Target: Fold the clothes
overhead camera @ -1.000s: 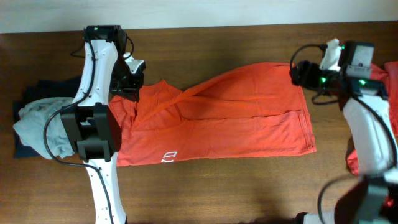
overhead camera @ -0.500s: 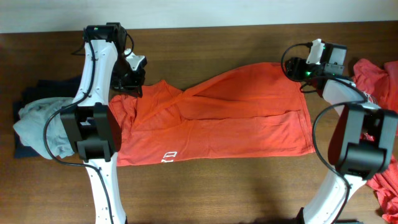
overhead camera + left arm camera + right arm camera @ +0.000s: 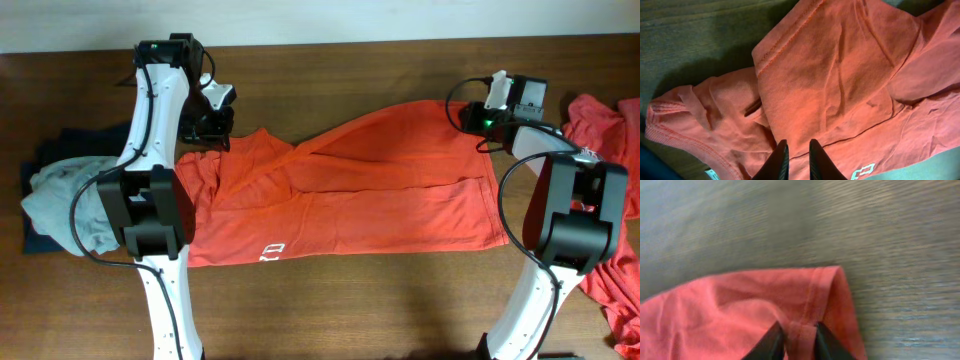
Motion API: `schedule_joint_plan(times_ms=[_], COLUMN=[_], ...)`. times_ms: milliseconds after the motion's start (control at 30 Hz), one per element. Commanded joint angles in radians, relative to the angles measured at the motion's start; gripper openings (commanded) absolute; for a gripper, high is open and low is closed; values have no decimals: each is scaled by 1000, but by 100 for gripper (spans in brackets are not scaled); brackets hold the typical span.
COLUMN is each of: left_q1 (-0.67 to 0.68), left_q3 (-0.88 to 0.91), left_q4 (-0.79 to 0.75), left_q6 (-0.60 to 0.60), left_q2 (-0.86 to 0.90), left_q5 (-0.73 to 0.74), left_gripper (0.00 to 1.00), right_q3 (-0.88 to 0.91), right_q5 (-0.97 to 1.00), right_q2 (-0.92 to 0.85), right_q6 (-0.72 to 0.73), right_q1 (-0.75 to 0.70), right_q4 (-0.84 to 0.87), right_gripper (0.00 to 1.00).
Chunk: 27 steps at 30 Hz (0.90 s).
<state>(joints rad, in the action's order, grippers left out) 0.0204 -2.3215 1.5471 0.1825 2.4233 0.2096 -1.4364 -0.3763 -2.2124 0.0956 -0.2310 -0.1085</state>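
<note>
An orange shirt (image 3: 380,200) lies spread across the middle of the bench (image 3: 350,300), its long side running left to right. Its upper part is folded diagonally over itself. A white print (image 3: 272,252) shows at the lower left hem.

Left arm (image 3: 150,110): the jaws sit over the upper left corner of the shirt. In the wrist view the two fingers (image 3: 781,159) are drawn close together, leaving only a narrow gap. No cloth is seen caught between them, and the shirt lies in folds below.

Right arm (image 3: 535,140): the jaws are at the upper right corner of the shirt. In the wrist view the fingers (image 3: 771,341) are closing on the stitched hem of that corner.

A grey garment (image 3: 60,200) lies on a navy garment (image 3: 75,140) at the left end of the bench. More red cloth (image 3: 605,125) lies at the right edge.
</note>
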Motion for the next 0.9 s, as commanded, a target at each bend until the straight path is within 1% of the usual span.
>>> schedule_joint_plan(times_ms=[0,67,133,167,267,500,700,867], left_q1=[-2,-2,-3,-3,-3,-3,-3,-4], left_q3=[-10,-10,-10,-10,-10,-10,-12,-19], left_q4=[-1,1,5,5,4,9,21,21], left_q6=[-9,-9,-9,-9,-9,-9,-9,-9], left_q2=[-29,-29,-29,-29,-29,-29,-32,-55], left_q5=[10,10,6,6,7,7,11,11], left_gripper=[15,15,15,15,15,15,15,15], right_q3=[-23,-23,-23,-23,-23,-23,-22,-22], right_q5=[-42,-43,-43,-43,-39,-36,-22,47], right_q2=[35,77,144,216,290,315,315,314], right_q6=[-11,-11,-15,-16,-40,-40,-40,-40], right_q1=[-19,-32,-48,-59,-60,-60,-60,-57], right_q4=[-27,-47,-91,-153,-268,-444,-511,-583], right_gripper=[13,8,6,5,5,4,4,5])
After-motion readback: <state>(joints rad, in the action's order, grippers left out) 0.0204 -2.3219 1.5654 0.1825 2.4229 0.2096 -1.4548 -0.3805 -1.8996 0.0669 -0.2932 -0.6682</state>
